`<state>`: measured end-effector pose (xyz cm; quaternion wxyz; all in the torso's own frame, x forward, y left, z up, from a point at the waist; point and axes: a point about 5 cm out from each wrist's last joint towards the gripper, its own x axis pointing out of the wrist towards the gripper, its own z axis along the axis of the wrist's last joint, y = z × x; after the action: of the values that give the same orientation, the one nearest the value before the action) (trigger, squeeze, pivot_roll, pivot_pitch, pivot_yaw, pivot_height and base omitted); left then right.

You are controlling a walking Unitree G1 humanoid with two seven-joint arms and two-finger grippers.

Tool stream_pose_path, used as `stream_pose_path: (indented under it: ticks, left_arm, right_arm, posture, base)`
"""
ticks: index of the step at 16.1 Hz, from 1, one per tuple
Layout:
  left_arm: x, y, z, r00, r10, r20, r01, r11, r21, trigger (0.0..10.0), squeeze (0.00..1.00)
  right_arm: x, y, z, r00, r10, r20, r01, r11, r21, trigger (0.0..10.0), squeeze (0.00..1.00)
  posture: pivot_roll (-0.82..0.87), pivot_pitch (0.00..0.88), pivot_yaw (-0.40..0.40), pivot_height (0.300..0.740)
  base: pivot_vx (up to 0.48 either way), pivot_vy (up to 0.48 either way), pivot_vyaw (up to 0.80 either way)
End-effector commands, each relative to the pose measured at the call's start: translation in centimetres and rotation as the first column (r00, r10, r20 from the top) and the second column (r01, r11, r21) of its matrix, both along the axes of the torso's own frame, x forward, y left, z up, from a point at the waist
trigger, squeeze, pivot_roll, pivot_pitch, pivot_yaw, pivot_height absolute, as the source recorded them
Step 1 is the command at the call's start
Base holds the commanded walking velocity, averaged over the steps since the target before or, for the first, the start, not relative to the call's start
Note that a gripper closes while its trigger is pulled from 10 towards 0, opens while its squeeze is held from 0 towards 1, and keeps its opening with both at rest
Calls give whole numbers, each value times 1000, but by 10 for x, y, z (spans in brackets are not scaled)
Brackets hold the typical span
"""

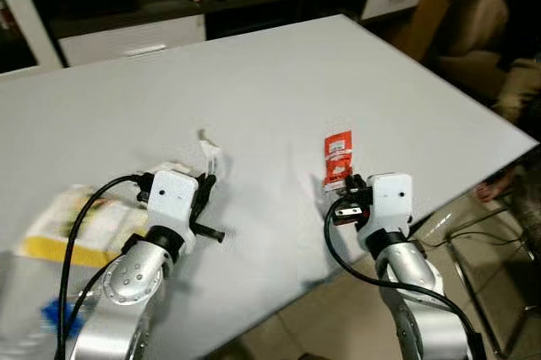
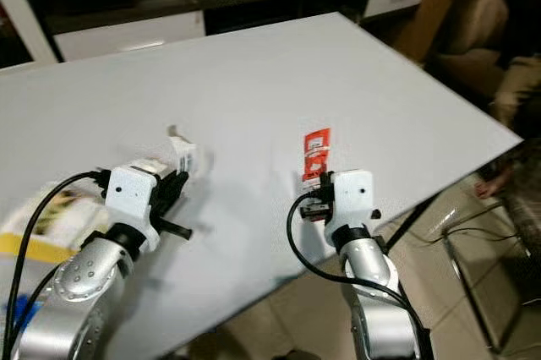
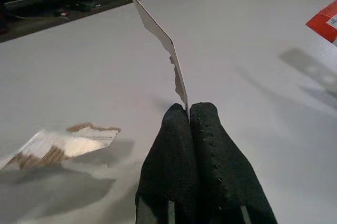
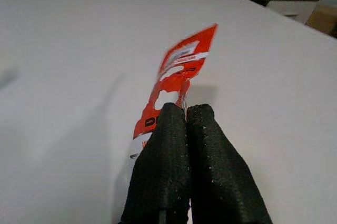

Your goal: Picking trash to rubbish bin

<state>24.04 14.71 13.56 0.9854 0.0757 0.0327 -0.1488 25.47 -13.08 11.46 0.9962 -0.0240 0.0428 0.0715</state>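
Two tools working over the tabletop (image 1: 279, 81): left tool (image 3: 188, 116) is pinching one torn white scrap (image 3: 158, 34), right tool (image 4: 185, 109) is clamping one red wrapper (image 4: 176, 79). Yellow pack (image 1: 76, 225) is blurring out, half hidden.

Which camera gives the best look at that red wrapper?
The right wrist view: the red wrapper is close up, pinched in the right tool. Both eye views show it smaller, above the white table.
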Motion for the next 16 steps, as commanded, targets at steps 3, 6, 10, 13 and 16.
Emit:
stream_pose_path:
  ticks: [3, 6, 10, 13, 16]
  left_arm:
    - [-2, -6, 3, 1000, -21, 7, 21, 1000, -4, 10000, 0]
    - [-2, -7, 3, 1000, -24, 1, 24, 1000, -6, 10000, 0]
    - [-4, -9, -1, 999, -33, -40, 30, 998, -62, 10000, 0]
    - [-4, -7, -4, 998, -22, -53, 20, 999, -48, 10000, 0]
    - [-4, -6, -4, 998, -20, -60, 17, 999, -48, 10000, 0]
  right_arm:
    - [-2, -8, -1, 999, -47, 0, 47, 996, -79, 10000, 0]
    - [-5, -8, -3, 999, -46, -10, 45, 996, -74, 10000, 0]
    - [-7, -8, -5, 998, -28, -55, 30, 999, 23, 10000, 0]
    - [-8, -8, -7, 998, -24, -62, 25, 999, 24, 10000, 0]
    - [-9, -7, -11, 996, -28, -83, 32, 999, 41, 10000, 0]
  posture:
    - [0, 77, -51, 740]
    - [-3, 79, -49, 740]
    - [-4, 82, -45, 740]
    - [-5, 81, -44, 740]
    - [-6, 78, -44, 740]
  base:
    - [0, -476, 0]
    - [0, -470, 0]
    - [0, 240, 0]
    - [0, 0, 0]
    - [0, 0, 0]
